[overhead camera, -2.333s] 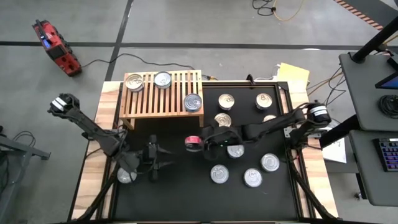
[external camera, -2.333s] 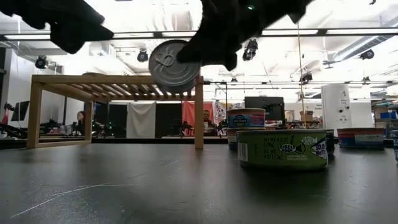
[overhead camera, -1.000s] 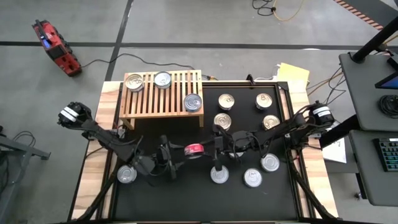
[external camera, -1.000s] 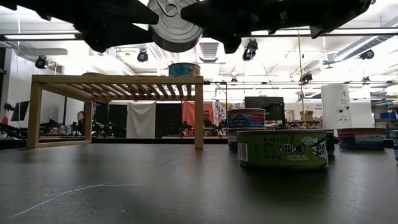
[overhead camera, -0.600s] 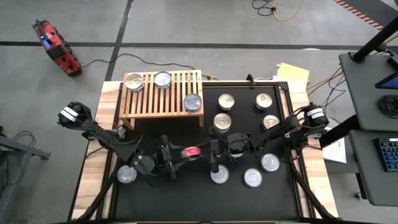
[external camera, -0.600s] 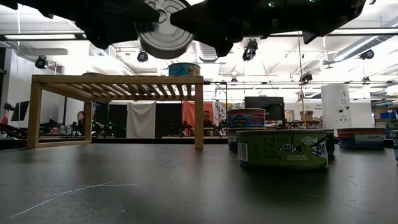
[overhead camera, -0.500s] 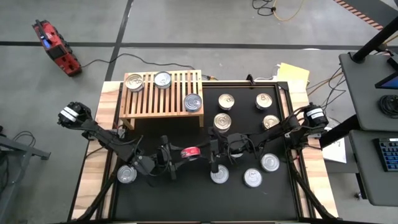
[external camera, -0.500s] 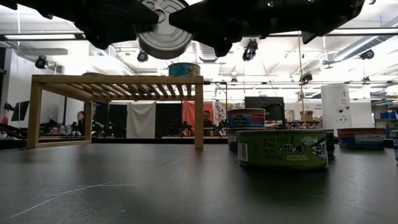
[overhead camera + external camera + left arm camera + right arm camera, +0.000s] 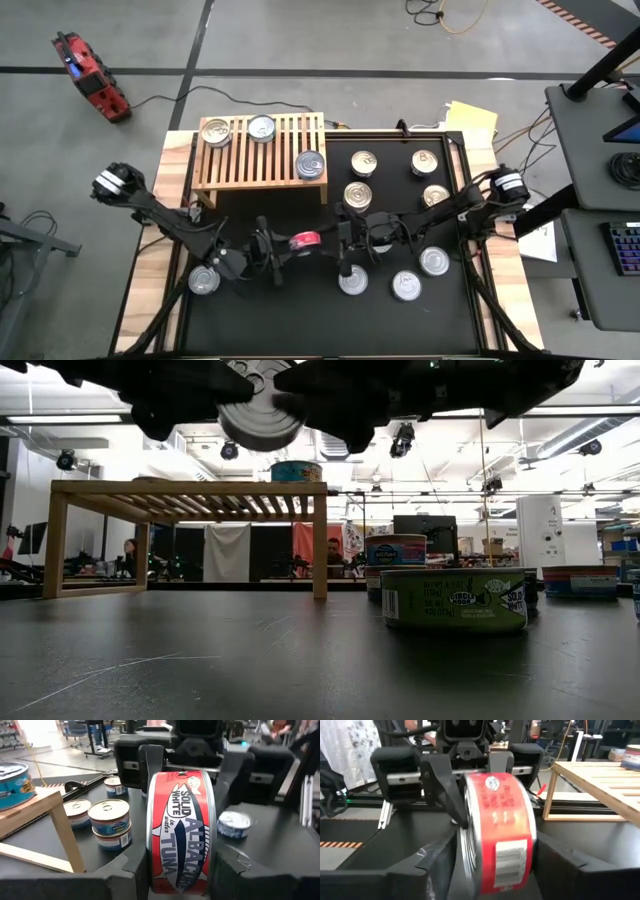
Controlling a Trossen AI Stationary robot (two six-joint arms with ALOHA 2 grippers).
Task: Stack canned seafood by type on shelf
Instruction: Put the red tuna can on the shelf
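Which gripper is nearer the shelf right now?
Left. The left gripper sits just in front of the shelf, below its middle; the right gripper lies off past the shelf's right end.

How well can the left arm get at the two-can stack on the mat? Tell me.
Probably not now: the left tool is occupied, clamped on the red tuna can, and the right tool and arm lie between it and the stack.

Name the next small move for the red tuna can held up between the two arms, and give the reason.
Probably the right pincer should back off the red tuna can. The can hangs above the black mat, and the left pincer grips both its flat faces, so the handover looks nearly complete and the left arm could carry it to the shelf.
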